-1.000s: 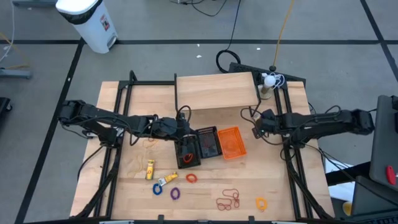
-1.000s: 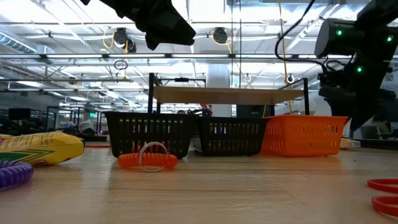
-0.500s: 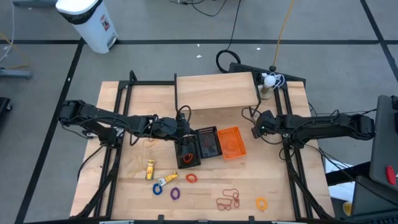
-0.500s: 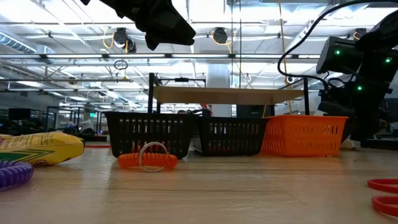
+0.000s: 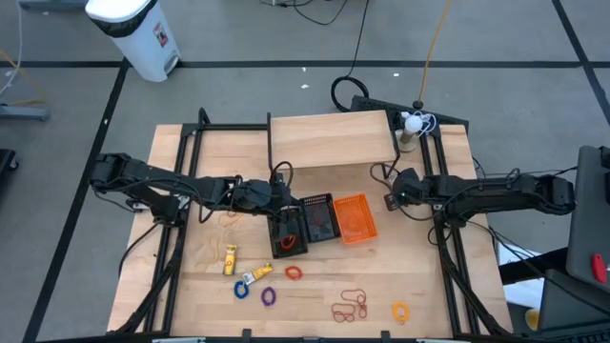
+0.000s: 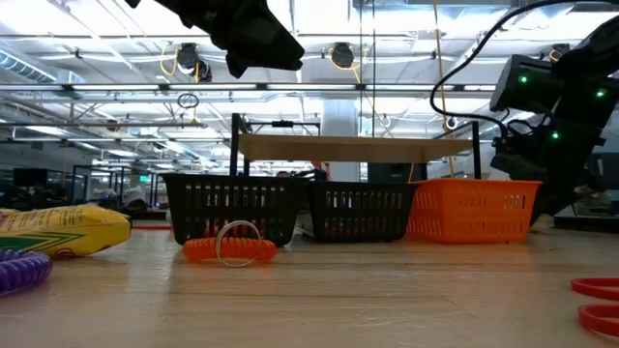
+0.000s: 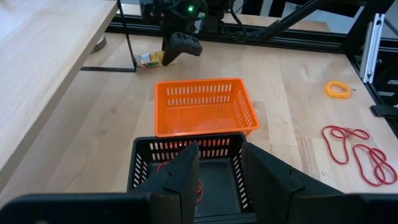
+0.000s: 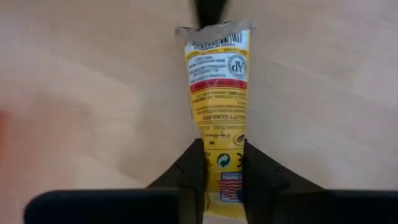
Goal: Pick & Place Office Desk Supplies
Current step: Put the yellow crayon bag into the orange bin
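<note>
Two fingers (image 8: 219,168) of my right arm pinch a yellow packet (image 8: 219,106) lying flat on the tabletop (image 8: 81,87) beside the orange basket (image 5: 353,217), ready to lift. Left fingers (image 7: 217,171) hover part-open over the black basket (image 7: 186,186); loops (image 5: 349,307) wait up front.

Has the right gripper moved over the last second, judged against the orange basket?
Yes, a little way down: the right gripper still sits just right of the orange basket, now closed on a yellow tube.
</note>
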Tool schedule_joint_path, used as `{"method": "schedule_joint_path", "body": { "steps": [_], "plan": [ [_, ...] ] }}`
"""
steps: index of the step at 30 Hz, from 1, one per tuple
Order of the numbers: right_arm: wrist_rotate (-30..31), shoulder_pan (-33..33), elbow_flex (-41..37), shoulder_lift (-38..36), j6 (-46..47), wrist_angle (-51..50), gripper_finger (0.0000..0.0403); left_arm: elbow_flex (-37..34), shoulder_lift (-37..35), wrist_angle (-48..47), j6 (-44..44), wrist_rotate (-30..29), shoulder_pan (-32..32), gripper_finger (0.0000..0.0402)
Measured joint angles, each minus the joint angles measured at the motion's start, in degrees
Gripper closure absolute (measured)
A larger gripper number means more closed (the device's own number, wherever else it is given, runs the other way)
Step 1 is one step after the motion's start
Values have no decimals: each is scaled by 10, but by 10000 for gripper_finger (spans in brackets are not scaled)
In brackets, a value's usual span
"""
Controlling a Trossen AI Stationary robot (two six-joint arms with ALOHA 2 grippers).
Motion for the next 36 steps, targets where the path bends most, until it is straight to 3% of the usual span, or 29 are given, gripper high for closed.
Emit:
{"method": "schedule_joint_path", "body": {
  "steps": [4, 11, 16, 23, 36],
  "plan": [
    [-53, 0, 0, -6, 6, 15, 349, 0, 0, 0, 0, 0, 0, 277],
    [-81, 1, 15, -55, 2, -48, 349, 0, 0, -3, 0, 0, 0, 277],
    [-66, 7, 34, -110, -10, -62, 349, 0, 0, -3, 2, -1, 0, 277],
    [-54, 69, 41, -160, -36, 64, 349, 0, 0, 0, 9, -2, 0, 277],
    [-39, 221, 42, -154, -119, 322, 349, 0, 0, 22, 61, -11, 0, 277]
  ]
}}
